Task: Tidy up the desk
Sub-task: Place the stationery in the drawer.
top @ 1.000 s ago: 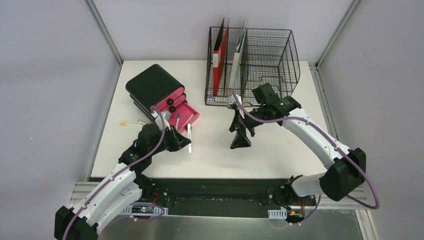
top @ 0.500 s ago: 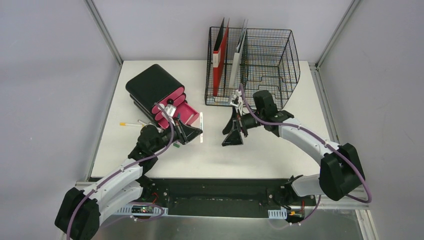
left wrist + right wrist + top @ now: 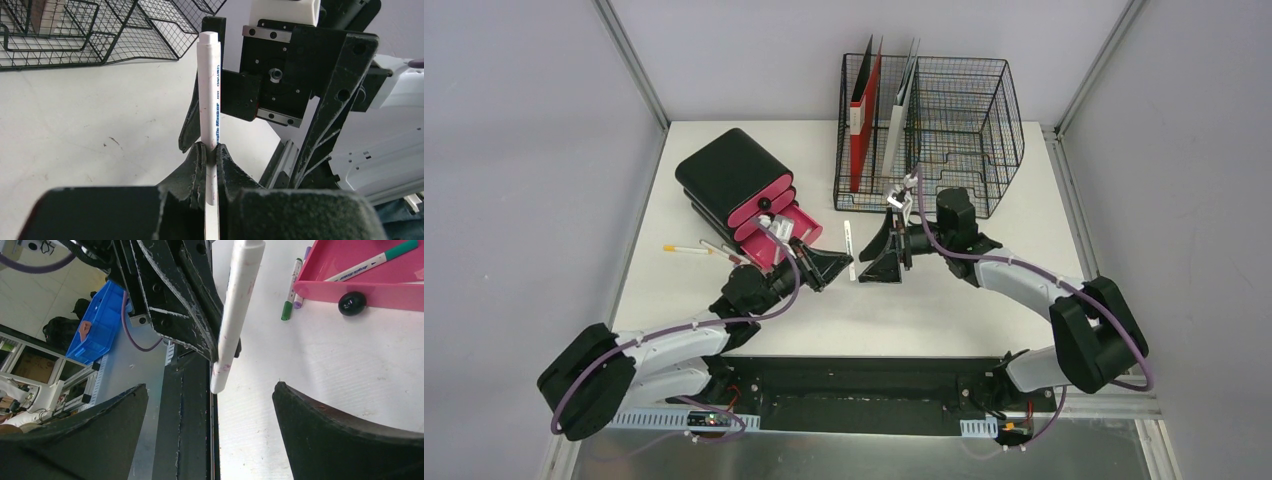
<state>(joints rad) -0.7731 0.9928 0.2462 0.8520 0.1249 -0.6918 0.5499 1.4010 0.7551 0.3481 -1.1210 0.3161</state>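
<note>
The left gripper (image 3: 207, 152) clamps the white marker (image 3: 210, 85) by its lower barrel above the tabletop (image 3: 984, 290); light, rigid and smooth, it is best taken mid-barrel by the fully open right gripper (image 3: 210, 407)

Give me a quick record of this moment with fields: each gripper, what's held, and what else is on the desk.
Left gripper: shut on white marker, held toward the right arm
Right gripper: open, marker just in front of its fingertips, not touching
Pink drawer: open, green-tipped pen inside
Wire rack: at back of desk, red folder upright inside
Loose pen: beside drawer unit
</note>
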